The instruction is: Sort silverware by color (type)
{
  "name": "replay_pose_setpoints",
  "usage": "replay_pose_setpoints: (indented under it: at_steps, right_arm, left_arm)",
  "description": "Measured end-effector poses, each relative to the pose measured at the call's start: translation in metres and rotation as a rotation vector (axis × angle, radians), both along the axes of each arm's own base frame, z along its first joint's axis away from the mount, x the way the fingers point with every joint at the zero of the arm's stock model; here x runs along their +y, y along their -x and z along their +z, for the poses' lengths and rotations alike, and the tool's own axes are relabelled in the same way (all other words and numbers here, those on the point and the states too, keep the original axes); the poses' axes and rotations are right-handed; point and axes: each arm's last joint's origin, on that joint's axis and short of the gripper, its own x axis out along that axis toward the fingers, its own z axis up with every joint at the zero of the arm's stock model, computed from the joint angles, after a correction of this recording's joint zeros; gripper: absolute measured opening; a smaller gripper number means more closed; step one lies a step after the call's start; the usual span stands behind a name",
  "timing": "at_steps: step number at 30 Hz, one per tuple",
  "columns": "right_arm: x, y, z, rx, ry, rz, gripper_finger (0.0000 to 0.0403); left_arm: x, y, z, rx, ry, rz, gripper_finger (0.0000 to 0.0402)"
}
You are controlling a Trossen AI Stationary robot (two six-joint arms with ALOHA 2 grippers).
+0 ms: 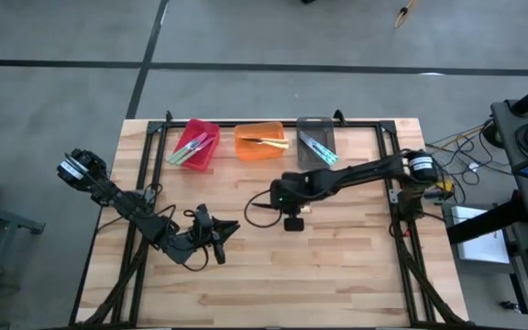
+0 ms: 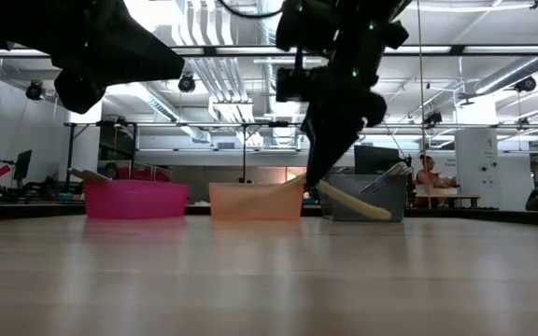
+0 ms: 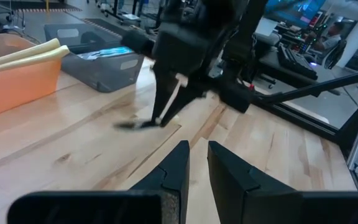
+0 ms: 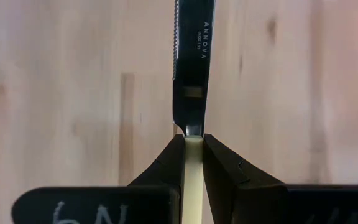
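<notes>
My right gripper (image 4: 192,140) is over the middle of the table (image 1: 291,218), shut on a knife with a pale yellow handle and a serrated silver blade (image 4: 191,62). Its fingers slant down at the wood, as the left wrist view (image 3: 160,117) shows. My left gripper (image 3: 197,155) waits to the left and nearer (image 1: 225,229), narrowly open and empty. Other silverware lies in the bins: green handles (image 1: 189,151) in the red one, pale yellow (image 1: 266,140) in the orange one, light blue (image 1: 319,148) in the grey one. My right gripper pinches the knife's pale yellow handle (image 4: 192,155) near the blade end, between its two fingers. The fingers lie across the knife, slanting down from above, and the blade sticks out past the fingertips. I cannot tell whether the blade's tip (image 3: 132,125) touches the table.
The red bin (image 1: 211,137), the orange bin (image 1: 246,147) and the grey bin (image 1: 314,124) stand in a row along the table's far edge. Bare wood (image 1: 337,266) spreads across the near half. Metal frame rails (image 1: 397,211) run along the left and right sides.
</notes>
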Motion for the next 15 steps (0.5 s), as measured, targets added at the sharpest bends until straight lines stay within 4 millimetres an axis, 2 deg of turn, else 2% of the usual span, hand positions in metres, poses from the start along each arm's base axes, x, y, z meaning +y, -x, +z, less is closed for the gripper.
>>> replay_pose_setpoints:
  at_steps: [10,15]
  right_arm:
    - [-0.003,-0.009,-0.039,0.108,0.077,-0.029,0.0027]
    - [-0.003,-0.013,-0.051,0.126,0.078,-0.024,0.0028]
  left_arm:
    - [0.0,0.0,0.0,0.002,-0.006,0.002,0.004]
    - [0.0,0.0,0.0,0.002,-0.006,0.002,0.004]
